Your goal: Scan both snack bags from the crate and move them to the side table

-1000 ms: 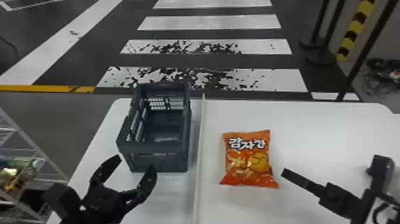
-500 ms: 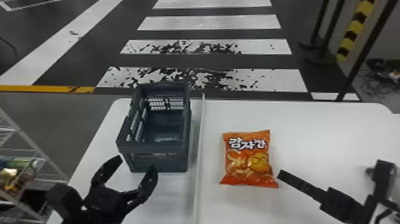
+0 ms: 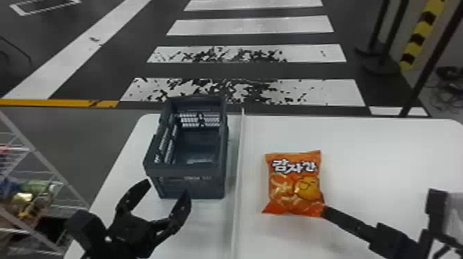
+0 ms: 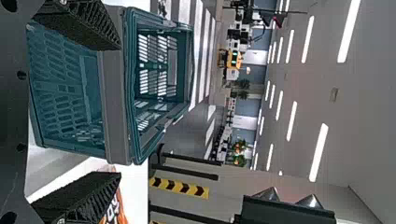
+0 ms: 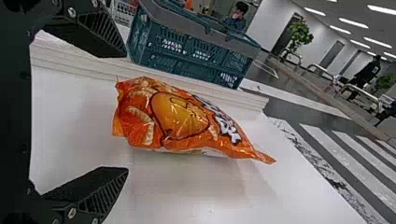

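In the head view my left gripper [image 3: 168,193] stands open at the near side of the grey-blue crate [image 3: 193,180], whose visible inside holds no bag. My right gripper [image 3: 325,211] is at the lower right edge of the orange snack bag [image 3: 292,186], which lies flat on the white table. The left wrist view has the left gripper [image 4: 116,109] with its fingers wide apart and the crate [image 4: 119,88] beyond. Seen from the right wrist, the right gripper [image 5: 127,112] is open, and the bag [image 5: 177,116] lies just past the fingertips, with nothing between them.
A raised white seam [image 3: 237,179] runs along the white table [image 3: 379,148] between crate and bag. At the far left stands a wire rack [image 3: 44,165] with packets on it. Black posts and a yellow-black striped pole [image 3: 418,38] rise behind the table on the right.
My right gripper has moved left, up to the bag's lower right edge. The left gripper, the crate and the bag stay where they were.
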### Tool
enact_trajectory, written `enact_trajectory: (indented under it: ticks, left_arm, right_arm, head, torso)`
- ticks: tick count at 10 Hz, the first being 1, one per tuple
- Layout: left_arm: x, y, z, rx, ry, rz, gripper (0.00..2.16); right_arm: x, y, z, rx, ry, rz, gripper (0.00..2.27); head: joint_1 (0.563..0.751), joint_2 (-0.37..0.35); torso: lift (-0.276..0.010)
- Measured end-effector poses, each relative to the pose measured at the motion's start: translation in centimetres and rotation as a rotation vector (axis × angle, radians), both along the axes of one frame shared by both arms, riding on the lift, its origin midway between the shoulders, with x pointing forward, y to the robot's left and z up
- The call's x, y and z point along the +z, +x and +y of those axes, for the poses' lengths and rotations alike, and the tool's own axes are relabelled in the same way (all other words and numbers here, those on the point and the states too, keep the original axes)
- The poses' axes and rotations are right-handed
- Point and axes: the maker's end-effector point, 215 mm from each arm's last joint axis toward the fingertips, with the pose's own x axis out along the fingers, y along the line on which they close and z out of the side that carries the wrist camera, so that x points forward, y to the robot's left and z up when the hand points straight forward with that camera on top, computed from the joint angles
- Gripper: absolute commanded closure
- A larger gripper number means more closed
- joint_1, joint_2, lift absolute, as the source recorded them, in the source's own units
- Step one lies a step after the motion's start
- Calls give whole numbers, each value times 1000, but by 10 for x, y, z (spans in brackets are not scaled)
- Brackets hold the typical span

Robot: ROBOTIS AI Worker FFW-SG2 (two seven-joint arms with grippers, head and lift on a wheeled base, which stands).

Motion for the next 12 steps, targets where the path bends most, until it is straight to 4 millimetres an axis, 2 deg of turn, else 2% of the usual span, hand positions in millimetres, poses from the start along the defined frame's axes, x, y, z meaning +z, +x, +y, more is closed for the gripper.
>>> enact_trajectory:
  ticks: [4, 9, 10, 11, 12]
  left_arm:
    - [0, 1, 0, -5, 4, 1, 33]
    - [2, 3, 2, -14, 17, -1, 36]
    - [2, 3, 2, -16, 18, -1, 36]
    - [2, 3, 3, -16, 19, 0, 36]
    - [2, 3, 3, -16, 19, 0, 36]
  right_arm:
    - [-12, 10, 20, 33, 21, 32, 46]
    - [-19, 32, 25, 30, 17, 37, 103]
    - [-19, 41, 26, 25, 12, 27, 316]
    - [-21, 46, 28, 27, 8, 25, 812]
    - [-23, 46, 31, 32, 4, 31, 1679]
  head:
    - [695, 165]
    - [695, 170]
    - [695, 169]
    - [695, 171]
    - [695, 175]
  torso:
    - [-99]
    - [-99]
    - [-99]
    - [-99]
    - [-99]
